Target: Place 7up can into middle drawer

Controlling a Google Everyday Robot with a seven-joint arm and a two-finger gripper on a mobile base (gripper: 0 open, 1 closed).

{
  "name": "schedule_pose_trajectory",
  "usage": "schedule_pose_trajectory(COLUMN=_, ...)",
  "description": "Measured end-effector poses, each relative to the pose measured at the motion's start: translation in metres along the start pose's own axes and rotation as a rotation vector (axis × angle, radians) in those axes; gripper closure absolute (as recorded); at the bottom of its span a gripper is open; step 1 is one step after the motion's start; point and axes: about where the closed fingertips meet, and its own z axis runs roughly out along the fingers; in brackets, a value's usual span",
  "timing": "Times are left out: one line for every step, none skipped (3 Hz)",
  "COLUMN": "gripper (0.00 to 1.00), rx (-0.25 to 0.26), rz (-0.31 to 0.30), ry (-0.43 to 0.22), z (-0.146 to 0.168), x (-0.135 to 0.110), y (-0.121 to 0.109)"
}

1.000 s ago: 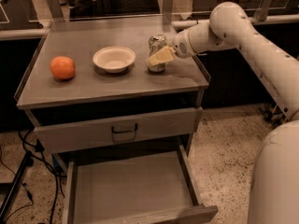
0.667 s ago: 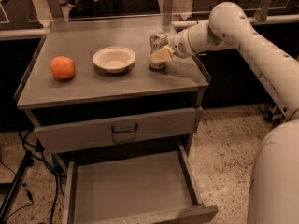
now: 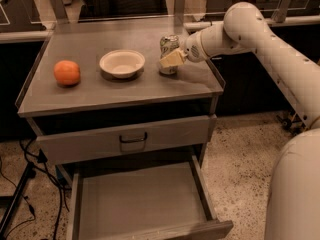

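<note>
The 7up can (image 3: pixel 168 48) stands upright on the grey cabinet top (image 3: pixel 125 86), at the right, beside the white bowl. My gripper (image 3: pixel 171 59) reaches in from the right and is shut on the 7up can, with one pale finger across its front; the other finger is hidden behind the can. The can's base rests on the top. The middle drawer (image 3: pixel 140 201) is pulled open below, its flat floor bare and its thick front panel (image 3: pixel 175 231) at the frame's bottom edge.
A white bowl (image 3: pixel 122 63) sits left of the can, and an orange (image 3: pixel 67 72) further left. The upper drawer with a dark loop handle (image 3: pixel 133 138) is closed. Cables (image 3: pixel 20 184) hang at the left of the cabinet. My arm (image 3: pixel 270 44) spans the right side.
</note>
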Motion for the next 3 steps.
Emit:
schedule_pose_trajectory(gripper=1.0, rx=0.006, rz=-0.008, ry=-0.013, z=-0.017, x=-0.002, y=0.012)
schedule_pose_trajectory(gripper=1.0, rx=0.023, rz=-0.015, ry=-0.037, z=-0.055, x=-0.001, y=0.039)
schedule_pose_trajectory(gripper=1.0, rx=0.027, rz=-0.004, ry=-0.037, z=-0.084, x=0.011, y=0.063)
